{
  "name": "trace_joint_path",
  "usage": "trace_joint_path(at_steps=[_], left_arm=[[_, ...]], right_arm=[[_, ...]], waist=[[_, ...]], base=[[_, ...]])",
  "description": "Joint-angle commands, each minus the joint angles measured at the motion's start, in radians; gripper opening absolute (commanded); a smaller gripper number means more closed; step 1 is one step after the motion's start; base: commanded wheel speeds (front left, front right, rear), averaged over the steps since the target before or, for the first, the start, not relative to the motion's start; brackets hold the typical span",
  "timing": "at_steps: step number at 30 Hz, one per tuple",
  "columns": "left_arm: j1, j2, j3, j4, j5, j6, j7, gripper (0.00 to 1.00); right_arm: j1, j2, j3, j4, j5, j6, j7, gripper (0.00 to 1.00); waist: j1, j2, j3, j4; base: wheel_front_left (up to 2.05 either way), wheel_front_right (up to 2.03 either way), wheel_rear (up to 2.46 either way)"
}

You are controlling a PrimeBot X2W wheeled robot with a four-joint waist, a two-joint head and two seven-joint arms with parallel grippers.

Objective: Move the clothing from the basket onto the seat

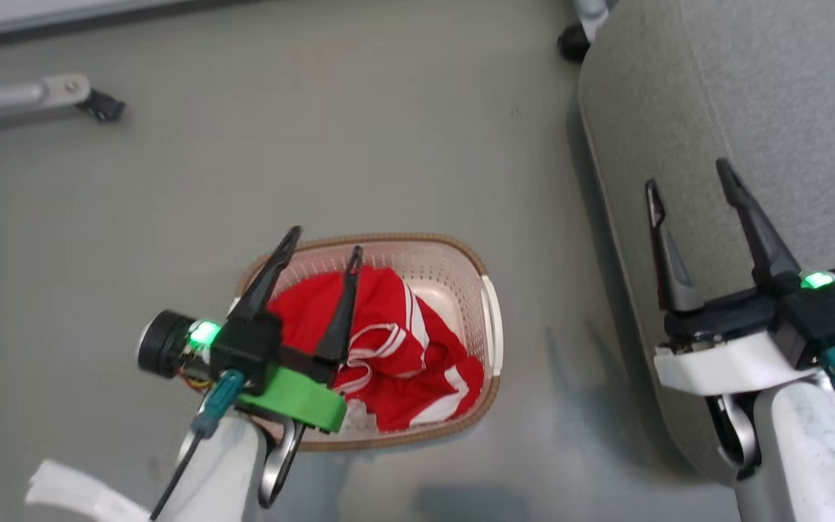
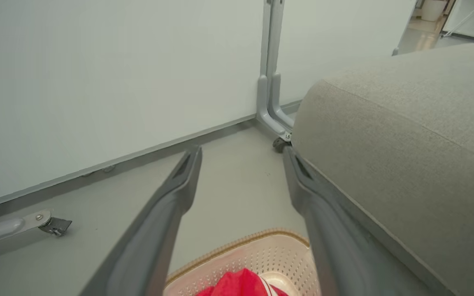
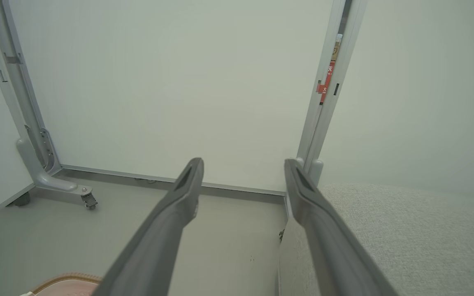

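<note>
Basket (image 1: 449,271), seat (image 1: 751,109) on grey floor (image 1: 316,145)

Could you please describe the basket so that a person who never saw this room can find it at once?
Find the large grey seat on the robot's right; the basket stands on the floor just to its left. It is a cream-white plastic tub with small holes, holding red clothing with white stripes. Its brown woven rim sets it apart from the metal legs farther away.
</note>
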Motion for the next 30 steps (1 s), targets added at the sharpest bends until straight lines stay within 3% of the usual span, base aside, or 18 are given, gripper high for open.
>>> trace_joint_path(at_steps=[1,15,24,30], left_arm=[[-0.052,0.026,-0.027,0.029,0.010,-0.003,0.001,1.00],[-0.394,0.158,-0.428,0.400,0.031,-0.003,0.001,1.00],[-0.624,0.209,-0.701,0.627,0.007,-0.003,0.001,1.00],[-0.745,0.231,-0.870,0.735,0.050,-0.002,0.001,1.00]], right_arm=[[-0.029,-0.003,-0.006,-0.007,0.007,0.000,-0.002,1.00],[-0.163,-0.003,-0.002,-0.055,0.057,0.000,-0.002,1.00],[-0.199,-0.003,0.009,-0.068,0.104,0.000,-0.002,1.00],[-0.212,-0.002,0.009,-0.074,0.143,0.000,-0.002,1.00]], waist=[[0.0000,0.0000,0.166,-0.029],[0.0000,0.0000,0.425,-0.104],[0.0000,0.0000,0.553,-0.162],[0.0000,0.0000,0.608,-0.193]], base=[[0.00,0.00,0.00],[0.00,0.00,0.00],[0.00,0.00,0.00],[0.00,0.00,0.00]])
